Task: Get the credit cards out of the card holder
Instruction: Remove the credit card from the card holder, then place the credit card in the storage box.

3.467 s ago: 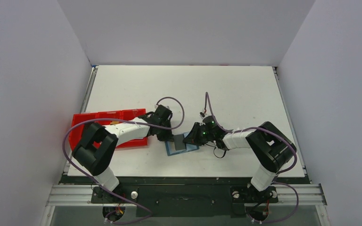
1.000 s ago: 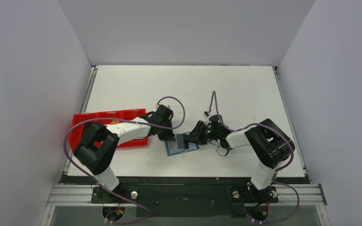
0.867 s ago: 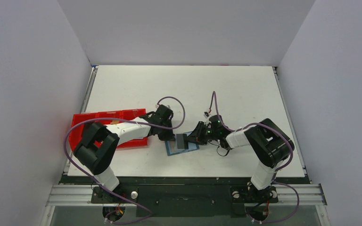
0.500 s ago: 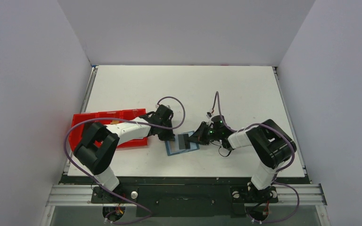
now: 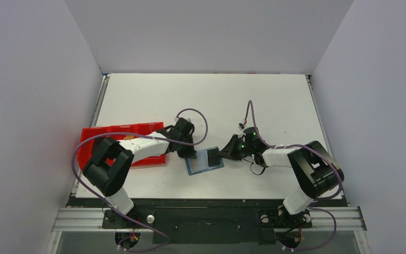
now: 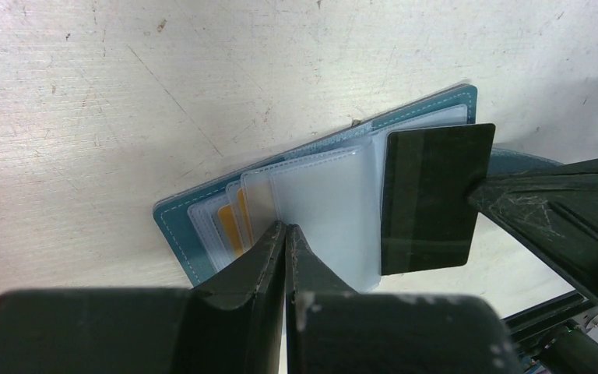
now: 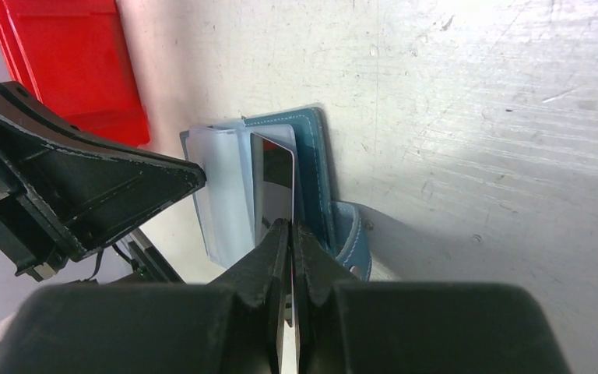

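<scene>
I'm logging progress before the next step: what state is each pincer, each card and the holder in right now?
card holder: open, clear sleeves fanned out.
left pincer: shut on the card holder's sleeve.
right pincer: shut on the dark grey card.
dark grey card: held by one edge, over the open sleeves.
gold card: inside a sleeve.

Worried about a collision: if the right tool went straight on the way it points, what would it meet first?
Probably the card holder: the right tool is shut on the dark card, which would push into its clear sleeves. The left tool sits beyond; depth unclear.
</scene>
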You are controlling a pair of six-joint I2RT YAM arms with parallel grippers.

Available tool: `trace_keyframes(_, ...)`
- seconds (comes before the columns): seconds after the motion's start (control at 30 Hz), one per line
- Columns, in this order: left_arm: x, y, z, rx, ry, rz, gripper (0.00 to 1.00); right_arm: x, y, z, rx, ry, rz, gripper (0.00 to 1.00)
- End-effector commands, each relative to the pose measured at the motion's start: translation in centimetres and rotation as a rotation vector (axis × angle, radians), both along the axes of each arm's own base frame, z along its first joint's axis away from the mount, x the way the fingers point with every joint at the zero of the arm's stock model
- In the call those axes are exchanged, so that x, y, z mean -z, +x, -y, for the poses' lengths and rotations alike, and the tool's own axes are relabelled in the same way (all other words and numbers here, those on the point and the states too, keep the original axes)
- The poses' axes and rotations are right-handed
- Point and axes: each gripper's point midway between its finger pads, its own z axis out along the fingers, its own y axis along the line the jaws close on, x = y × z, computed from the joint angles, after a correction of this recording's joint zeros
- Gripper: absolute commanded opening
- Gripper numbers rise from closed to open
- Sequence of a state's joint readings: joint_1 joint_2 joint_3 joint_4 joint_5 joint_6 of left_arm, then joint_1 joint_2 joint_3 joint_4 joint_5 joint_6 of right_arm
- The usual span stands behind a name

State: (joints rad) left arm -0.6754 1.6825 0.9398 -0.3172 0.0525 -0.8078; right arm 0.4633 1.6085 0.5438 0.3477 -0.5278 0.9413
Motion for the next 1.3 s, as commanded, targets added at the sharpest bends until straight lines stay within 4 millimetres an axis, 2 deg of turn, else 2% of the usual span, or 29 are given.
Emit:
trace_keyframes(0.0,2.4,-1.8,-1.8,0.016,0.113,-0.062,0.00,-1.2,1.0,0.7,0.004,-0.031,0.068,0.00)
trace_keyframes(0.2,1.0,-0.9,-1.2,0.021,0.092,-0.030,0.00,-2.5,1.2,0.4,-0.003,-0.008,0.080,0.00)
trace_keyframes(0.33,-1.4,0.2,-0.3,0.036,0.065,0.017,0.00,-3.7,1.5,0.2,-0.010,0.009,0.095,0.00)
trace_keyframes(0.43,-4.0,1.5,0.2,0.044,0.061,0.071,0.00,-4.5,1.8,0.0,-0.012,0.022,0.104,0.00)
trace_keyframes(0.57,-7.2,2.6,0.7,0.055,0.041,0.133,0.10,-5.3,2.1,-0.3,-0.011,0.046,0.108,0.00)
trace_keyframes(0.67,-8.7,2.7,1.1,0.066,0.007,0.155,0.21,-6.3,2.2,-0.6,-0.013,0.076,0.116,0.00)
trace_keyframes(0.77,-9.9,2.7,1.9,0.085,-0.073,0.158,0.27,-7.4,2.5,-0.9,-0.008,0.116,0.117,0.00)
trace_keyframes(0.93,-11.8,2.7,2.5,0.104,-0.227,0.167,0.34,-10.3,2.9,-1.7,-0.014,0.209,0.136,0.00)
trace_keyframes(1.03,-14.0,3.0,2.8,0.124,-0.356,0.199,0.39,-12.0,2.8,-2.3,-0.030,0.270,0.140,0.00)
trace_keyframes(1.27,-16.1,2.9,2.3,0.135,-0.555,0.196,0.40,-16.8,3.1,-3.4,-0.038,0.446,0.168,0.00)
